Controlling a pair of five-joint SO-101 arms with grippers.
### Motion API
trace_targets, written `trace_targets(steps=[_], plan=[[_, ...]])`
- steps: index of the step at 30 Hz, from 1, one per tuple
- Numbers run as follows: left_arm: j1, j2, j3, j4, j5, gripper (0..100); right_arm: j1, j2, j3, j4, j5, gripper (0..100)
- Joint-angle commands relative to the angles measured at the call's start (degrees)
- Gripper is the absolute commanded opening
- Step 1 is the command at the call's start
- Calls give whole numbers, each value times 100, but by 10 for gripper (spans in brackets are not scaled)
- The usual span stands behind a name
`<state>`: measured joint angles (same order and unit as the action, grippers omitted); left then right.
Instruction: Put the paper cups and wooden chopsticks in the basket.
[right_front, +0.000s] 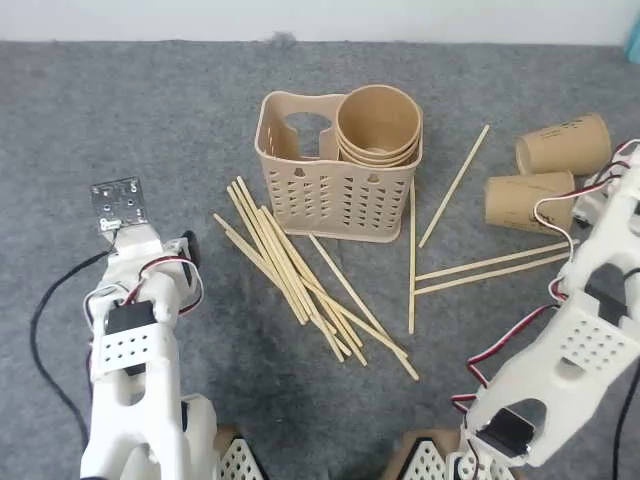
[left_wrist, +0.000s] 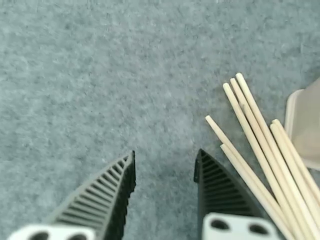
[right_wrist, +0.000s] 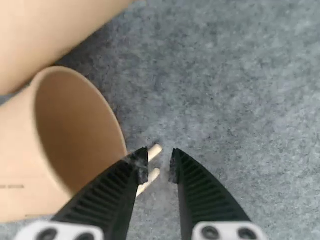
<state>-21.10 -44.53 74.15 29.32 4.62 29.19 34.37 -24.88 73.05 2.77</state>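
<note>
Paper cup, near: on its side, mouth facing the right gripper, just beside it.
Right gripper: fingertips a narrow gap apart, carpet showing between them, nothing pinched. Two chopstick ends peek out at one fingertip. They belong to the chopstick pair lying right of centre in the high view.
Paper cup, far: on its side at upper right, beyond the near one.
Left gripper: jaws part open over bare carpet, holding nothing; the tips of the chopstick bundle lie beside it. The bundle fans across the lower centre of the high view.
Basket: upright, upper centre; stacked cups stand in its right compartment.
Single chopstick, slanted: just right of the basket.
Single chopstick, vertical: below the basket's right corner.
</note>
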Motion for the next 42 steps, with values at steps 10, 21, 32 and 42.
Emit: trace_targets(steps=[10,21,32,42], plan=[[53,-149,-31,-132,44,181,-1156,-303,-905,251,-123,9],[44,-149,84,-387,44,181,-2448,-655,-1002,-145,-132,12],[44,-149,75,-413,44,181,-3178,-725,-1046,-154,-132,91],[44,-149,75,-413,44,181,-2519,-1851,-1125,180,-97,238]])
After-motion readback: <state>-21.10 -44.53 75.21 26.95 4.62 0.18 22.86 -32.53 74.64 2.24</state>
